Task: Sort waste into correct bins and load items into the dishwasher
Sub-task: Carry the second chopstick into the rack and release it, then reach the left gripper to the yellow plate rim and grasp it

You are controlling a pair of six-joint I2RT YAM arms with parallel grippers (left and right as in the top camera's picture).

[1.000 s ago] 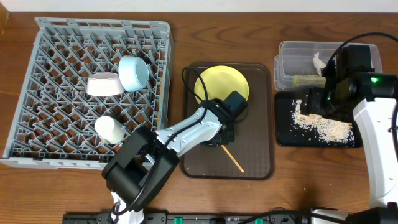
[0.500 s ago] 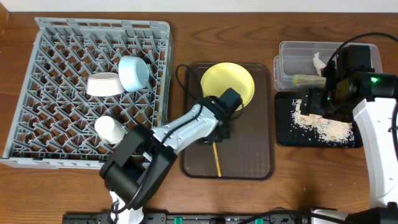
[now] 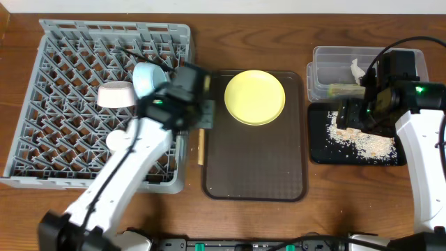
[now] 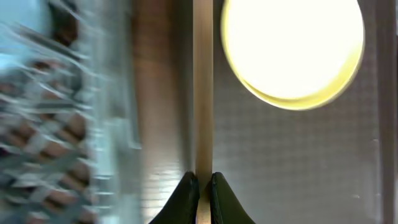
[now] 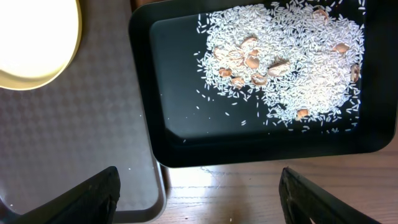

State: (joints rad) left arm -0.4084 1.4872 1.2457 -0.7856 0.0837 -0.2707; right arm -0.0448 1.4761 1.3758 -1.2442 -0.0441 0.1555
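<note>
Where the left claw hung: the left claw [image 4: 202,186] stood over the bare strip of table between the dish rack [image 3: 111,26] and the brown serving tray [image 3: 254,171]; its arm was blurred in the overhead view.
Left claw's state: clenched on the chopsticks [image 4: 203,93], one fingertip pressed to each side of the wood.
Chopsticks: they ran straight out ahead of the fingertips as one pale strip; whether one stick or two showed could not be told.
On the claw's rack side: the grey rack wall, blurred, was just beside the wood.
On the claw's tray side: the yellow plate [image 3: 255,97] lay flat on the brown tray, apart from the chopsticks.
Behind the left claw, in the rack: the white bowl [image 3: 115,94] and the light blue bowl [image 3: 143,78] stood close together and the white cup [image 3: 122,143] nearer the arm's base; the arm crossed the rack and hid part of it.
Right claw's state: the right claw [image 5: 200,177] was released, its fingers spread wide with nothing between them.
Under the right claw: the near edge of the black tray [image 5: 186,124].
Ahead of the right claw: the rice-like crumbs [image 5: 286,62] were spread over the tray's far part.
Beyond the black tray: the clear tub [image 3: 320,52] held the tissue [image 3: 357,70] and the wrapper [image 3: 341,89], partly hidden by the right arm.
</note>
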